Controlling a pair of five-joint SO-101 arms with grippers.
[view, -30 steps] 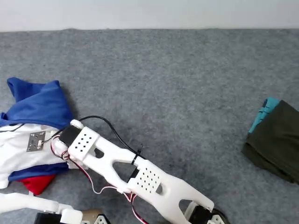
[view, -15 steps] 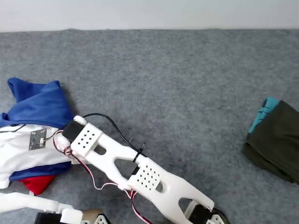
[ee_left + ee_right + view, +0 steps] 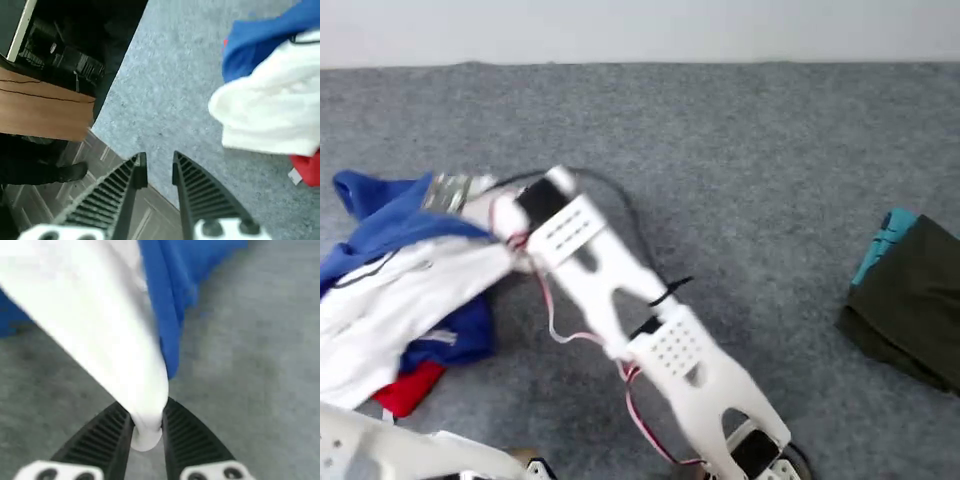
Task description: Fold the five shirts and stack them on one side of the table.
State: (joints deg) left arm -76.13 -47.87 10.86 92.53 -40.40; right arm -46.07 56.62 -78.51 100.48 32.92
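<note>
My right gripper (image 3: 147, 427) is shut on a bunched fold of the white shirt (image 3: 90, 315), with a blue shirt (image 3: 175, 290) just behind it. From above, the right gripper (image 3: 505, 245) holds the white shirt (image 3: 390, 310) lifted and stretched over the blue shirt (image 3: 380, 215) and a red shirt (image 3: 405, 388) at the table's left side. My left gripper (image 3: 158, 170) hangs near the table's front left edge, its fingers a narrow gap apart with nothing between them. Beyond it lie the white shirt (image 3: 265, 120), blue shirt (image 3: 265, 40) and red shirt (image 3: 305, 170).
A folded dark shirt (image 3: 910, 310) lies on a teal one (image 3: 885, 240) at the table's right edge. Grey felt table (image 3: 740, 160) stretches bare across the middle and back. The left arm (image 3: 380, 450) lies along the front left edge. Wooden furniture (image 3: 40, 110) stands beside the table.
The right arm has swung toward the back and risen, pulling the white shirt up and to the right off the pile. The blue shirt has shifted with it.
</note>
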